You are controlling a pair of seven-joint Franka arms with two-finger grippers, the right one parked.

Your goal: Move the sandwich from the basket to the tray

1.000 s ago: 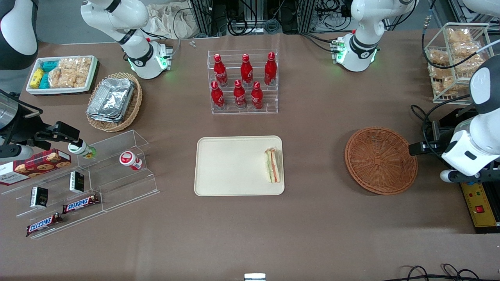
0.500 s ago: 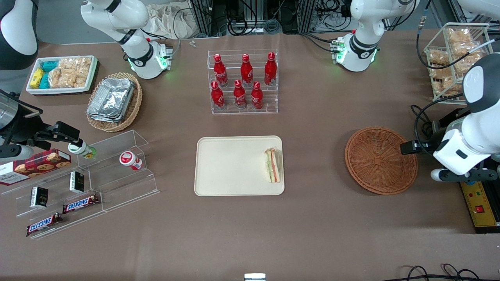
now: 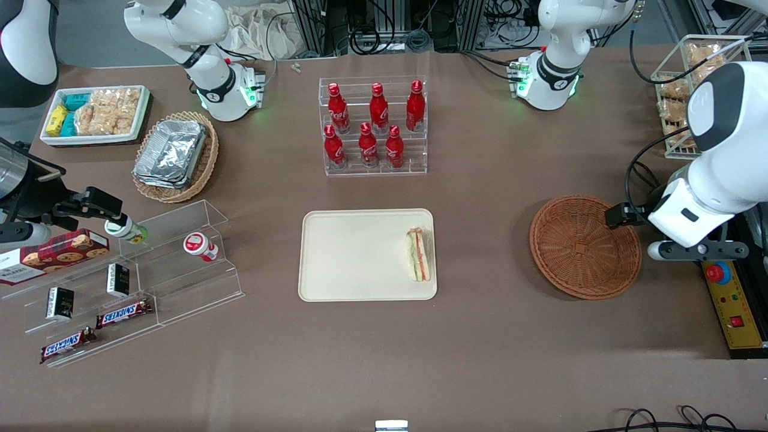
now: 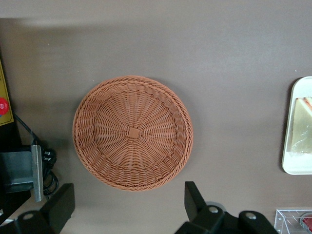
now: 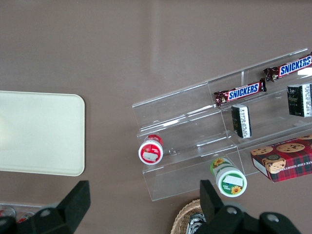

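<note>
The wrapped sandwich (image 3: 419, 254) lies on the cream tray (image 3: 360, 255), at the tray's edge nearest the basket; it also shows in the left wrist view (image 4: 301, 124), on the tray (image 4: 295, 161). The round reddish-brown basket (image 3: 585, 246) is empty, as the left wrist view (image 4: 132, 131) confirms. My left gripper (image 4: 127, 207) is open and empty. It hangs high above the table by the basket's rim, toward the working arm's end (image 3: 666, 231). Its two dark fingers (image 4: 195, 200) stand wide apart just outside the rim.
A clear rack of red bottles (image 3: 373, 126) stands farther from the camera than the tray. A control box with a red button (image 3: 717, 273) and a wire rack of snack bags (image 3: 690, 90) are at the working arm's end. A clear stepped shelf (image 3: 132, 282) with snacks lies toward the parked arm's end.
My left arm has swung toward the basket and a little farther from the front camera. The sandwich, tray and basket have not moved.
</note>
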